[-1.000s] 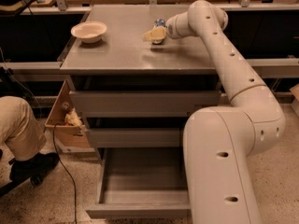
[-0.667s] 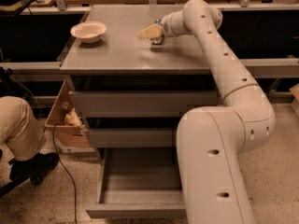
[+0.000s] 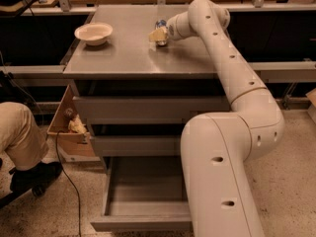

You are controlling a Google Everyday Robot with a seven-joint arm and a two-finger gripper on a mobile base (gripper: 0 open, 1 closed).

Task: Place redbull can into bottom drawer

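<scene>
The redbull can (image 3: pixel 161 24) stands upright on the grey cabinet top (image 3: pixel 123 58), near its back middle; its blue top and silver bottom show. My gripper (image 3: pixel 158 35) reaches across the top from the right and sits right at the can, covering its middle part; whether it grips the can cannot be told. The bottom drawer (image 3: pixel 140 224) is pulled out below, a deep grey tray with nothing showing inside, partly hidden by my arm on its right side. The two upper drawers are pushed in.
A white bowl (image 3: pixel 93 33) sits on the cabinet top at the back left. A cardboard box (image 3: pixel 64 127) with clutter stands left of the cabinet. A person's leg (image 3: pixel 17 137) and a cable (image 3: pixel 66 181) are on the floor at the left.
My gripper has moved a little to the left along the back of the cabinet top. The can's top now shows just behind it. The drawer and bowl have not moved.
</scene>
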